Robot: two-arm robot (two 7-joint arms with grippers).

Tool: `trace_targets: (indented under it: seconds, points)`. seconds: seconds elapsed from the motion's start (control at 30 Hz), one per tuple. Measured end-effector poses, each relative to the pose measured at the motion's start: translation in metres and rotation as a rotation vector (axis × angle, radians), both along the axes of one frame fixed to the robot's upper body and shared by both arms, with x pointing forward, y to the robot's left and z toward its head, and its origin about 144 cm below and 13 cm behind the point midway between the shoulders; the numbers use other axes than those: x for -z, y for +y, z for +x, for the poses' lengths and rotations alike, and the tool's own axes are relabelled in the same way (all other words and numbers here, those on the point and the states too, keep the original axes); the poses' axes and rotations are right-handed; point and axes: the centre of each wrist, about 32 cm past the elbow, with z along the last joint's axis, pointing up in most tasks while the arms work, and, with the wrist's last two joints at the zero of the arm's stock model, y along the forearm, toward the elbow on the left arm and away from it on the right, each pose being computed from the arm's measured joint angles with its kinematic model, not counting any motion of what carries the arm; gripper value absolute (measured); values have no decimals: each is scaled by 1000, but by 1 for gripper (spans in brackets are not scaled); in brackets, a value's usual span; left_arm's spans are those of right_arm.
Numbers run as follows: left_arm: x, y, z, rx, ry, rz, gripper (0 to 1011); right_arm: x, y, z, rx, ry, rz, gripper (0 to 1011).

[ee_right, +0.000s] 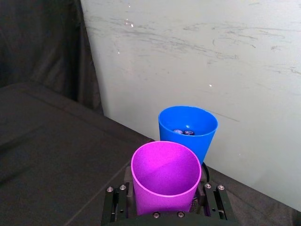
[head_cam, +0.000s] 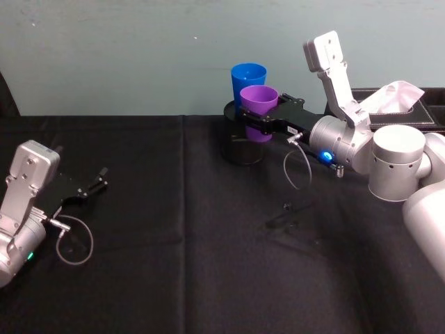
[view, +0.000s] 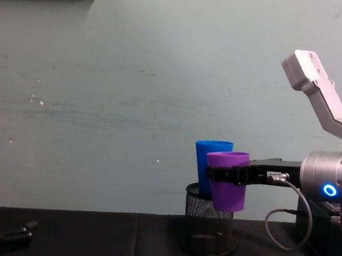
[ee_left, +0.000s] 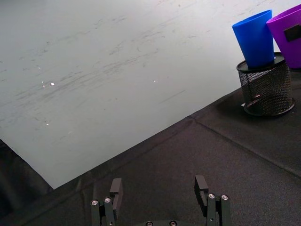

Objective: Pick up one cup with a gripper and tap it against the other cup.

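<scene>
Purple cup [head_cam: 259,102] sits clamped in the right hand [head_cam: 268,120], beside the blue cup [head_cam: 247,80].

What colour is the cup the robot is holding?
Purple cup, clearest in the right wrist view.

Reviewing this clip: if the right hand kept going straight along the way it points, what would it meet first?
The purple cup clamped in the right hand would most likely meet the blue cup, which stands on the mesh holder just ahead. Depth is unclear; they may already touch.
</scene>
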Motion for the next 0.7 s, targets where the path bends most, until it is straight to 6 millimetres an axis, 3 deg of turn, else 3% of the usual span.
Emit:
trace_targets:
  seconds: [0.53,0.7]
  points:
    - [0,0,0,0,0,0,1000,-1,0,-1,-1,-4,-1,736]
    - [0,0,0,0,0,0,1000,-1,-1,-19,-19,-28,-17,736]
